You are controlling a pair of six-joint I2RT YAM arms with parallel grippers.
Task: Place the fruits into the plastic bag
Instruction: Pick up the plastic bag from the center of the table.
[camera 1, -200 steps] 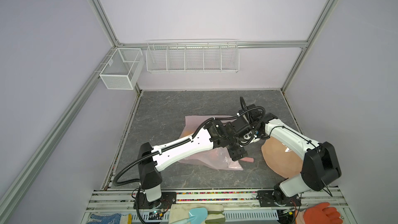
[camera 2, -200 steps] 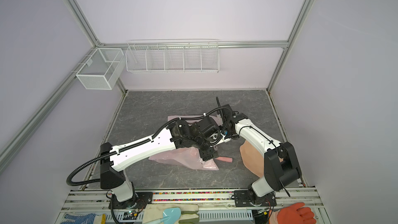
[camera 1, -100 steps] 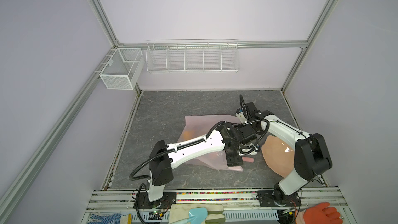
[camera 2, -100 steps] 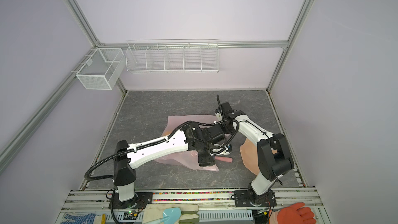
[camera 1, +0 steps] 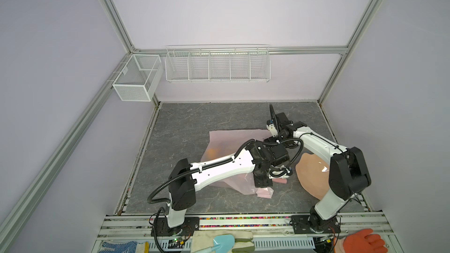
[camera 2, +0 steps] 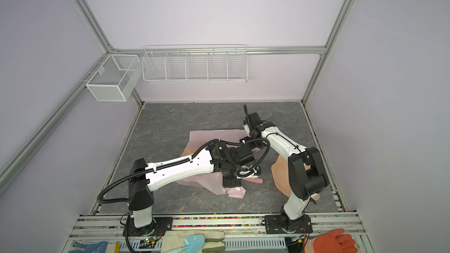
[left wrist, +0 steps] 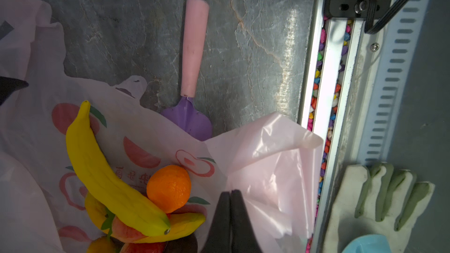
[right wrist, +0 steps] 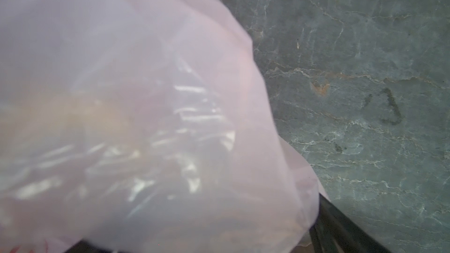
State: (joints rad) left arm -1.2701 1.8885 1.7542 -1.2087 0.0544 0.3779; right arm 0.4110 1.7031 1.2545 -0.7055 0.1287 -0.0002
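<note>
Compared with a second ago, the left gripper (left wrist: pixel 230 192) is sitting closer to the front rail. The right gripper (camera 1: pixel 270 139) is sitting farther back, at the far corner of the plastic bag (camera 1: pixel 226 139). The left jaws are pressing tight together at a raised fold of the bag's near edge; I cannot tell whether film is caught between them. The right jaws are standing wide apart, with film draping over them. A banana (left wrist: pixel 109 174), an orange (left wrist: pixel 168 188) and more fruits (left wrist: pixel 185 226) are lying heaped on the bag's printed film, just beside the left gripper. A scoop (left wrist: pixel 193 52) is lying on the table (left wrist: pixel 255 45), its blade touching the bag's edge. A plate (camera 1: pixel 314 174) is sitting beside the bag.
</note>
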